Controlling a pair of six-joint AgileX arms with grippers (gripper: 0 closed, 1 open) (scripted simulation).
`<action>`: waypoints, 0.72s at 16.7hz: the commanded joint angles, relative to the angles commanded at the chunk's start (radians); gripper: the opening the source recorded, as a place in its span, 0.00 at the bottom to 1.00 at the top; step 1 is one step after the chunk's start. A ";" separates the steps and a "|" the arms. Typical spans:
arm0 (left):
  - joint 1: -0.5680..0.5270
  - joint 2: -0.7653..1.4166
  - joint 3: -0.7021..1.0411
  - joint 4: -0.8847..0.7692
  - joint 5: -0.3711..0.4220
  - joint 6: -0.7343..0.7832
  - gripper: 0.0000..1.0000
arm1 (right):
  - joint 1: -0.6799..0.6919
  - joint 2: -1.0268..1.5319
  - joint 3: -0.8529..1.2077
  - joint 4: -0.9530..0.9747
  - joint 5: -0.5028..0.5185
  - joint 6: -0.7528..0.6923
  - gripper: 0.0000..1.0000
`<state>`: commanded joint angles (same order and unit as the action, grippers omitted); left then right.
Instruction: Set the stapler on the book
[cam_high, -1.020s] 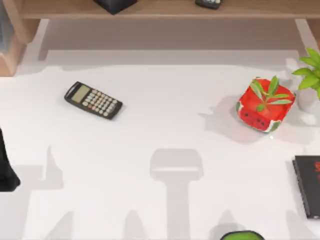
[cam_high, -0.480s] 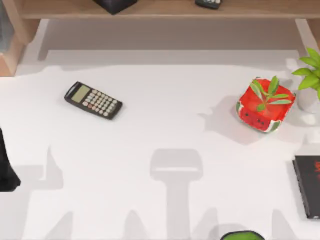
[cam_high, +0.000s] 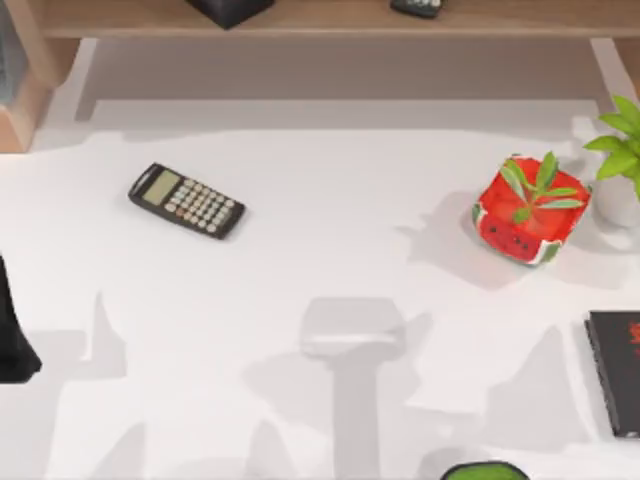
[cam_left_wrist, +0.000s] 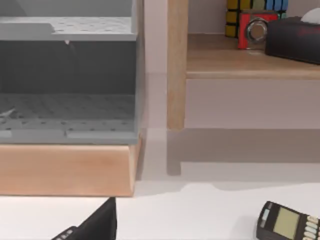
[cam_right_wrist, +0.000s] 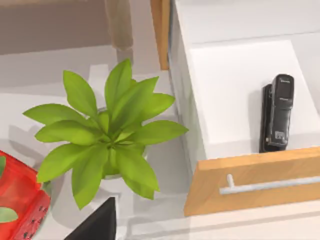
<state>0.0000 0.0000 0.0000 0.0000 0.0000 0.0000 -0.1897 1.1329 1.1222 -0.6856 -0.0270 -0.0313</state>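
A: Starting from above — what is lying on the table (cam_high: 330, 230)?

B: The book (cam_high: 615, 372) is lying flat at the right edge, black with red lettering. A calculator (cam_high: 187, 200) is sitting toward the left, and a red watermelon-patterned pot (cam_high: 525, 215) with a small plant is standing up and to the left of the book, with a leafy plant (cam_high: 620, 140) just beyond it. The left arm (cam_high: 12, 330) is showing as a dark shape at the left edge, well apart from everything.

A: And the left wrist camera?

B: A dark part of the left gripper (cam_left_wrist: 95, 225) is poking in at the frame's edge; I cannot tell how its fingers are standing. Ahead of it the calculator (cam_left_wrist: 290, 225) is lying near a wooden shelf unit (cam_left_wrist: 177, 65).

A: The right wrist camera?

B: The stapler (cam_right_wrist: 277, 112) is lying in an open white drawer (cam_right_wrist: 240, 70) with a wooden front, ahead of the right gripper (cam_right_wrist: 97, 222) and off to one side. The leafy plant (cam_right_wrist: 107, 132) is standing directly ahead, close by. Whether that gripper is spread or closed, I cannot tell; it is holding nothing I can see.
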 joint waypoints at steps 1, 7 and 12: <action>0.000 0.000 0.000 0.000 0.000 0.000 1.00 | -0.018 0.112 0.107 -0.062 0.002 -0.001 1.00; 0.000 0.000 0.000 0.000 0.000 0.000 1.00 | -0.114 0.770 0.730 -0.413 0.024 -0.008 1.00; 0.000 0.000 0.000 0.000 0.000 0.000 1.00 | -0.167 1.212 1.156 -0.633 0.036 -0.012 1.00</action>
<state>0.0000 0.0000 0.0000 0.0000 0.0000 0.0000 -0.3568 2.3449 2.2785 -1.3184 0.0092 -0.0437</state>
